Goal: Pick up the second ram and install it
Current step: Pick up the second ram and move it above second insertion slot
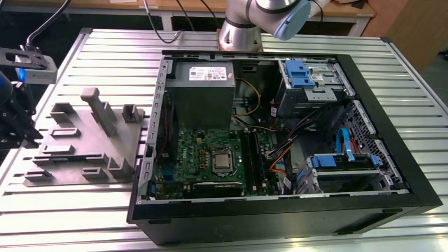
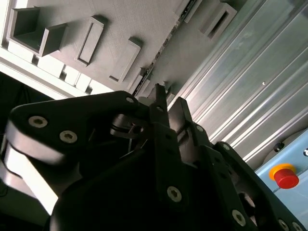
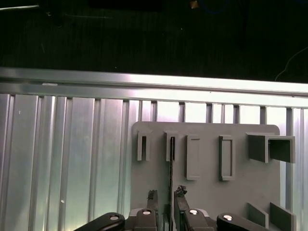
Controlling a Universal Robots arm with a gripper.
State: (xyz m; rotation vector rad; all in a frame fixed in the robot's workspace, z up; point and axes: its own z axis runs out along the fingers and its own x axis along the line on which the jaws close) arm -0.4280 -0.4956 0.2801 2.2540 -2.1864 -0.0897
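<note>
First wrist view: my pincer [image 3: 166,193] hangs over the grey fixture plate [image 3: 207,202], which lies on the slatted metal surface [image 3: 72,168] close to its edge. The second ram [image 3: 171,163] stands on its long edge in the plate, so from here it is a thin dark line. It runs from a small raised slot block back between my two fingertips [image 3: 180,191]. The pincer is narrow but not closed. Grey plate shows in the gap between the ram and one fingertip, so I hover above the stick rather than clamp it.

In the second wrist view the pincer [image 2: 169,98] shows from behind its black linkage. The ram [image 2: 159,54] is a dark strip across the plate [image 2: 144,24], ending just beside my fingertips. A red button [image 2: 286,175] sits at the far side of the surface.

In the exterior view the plate [image 1: 84,142] lies on the surface [image 1: 105,210] at the exterior view's left. It is just beside the open computer case [image 1: 280,210], whose green motherboard [image 1: 203,152] lies face up inside.
</note>
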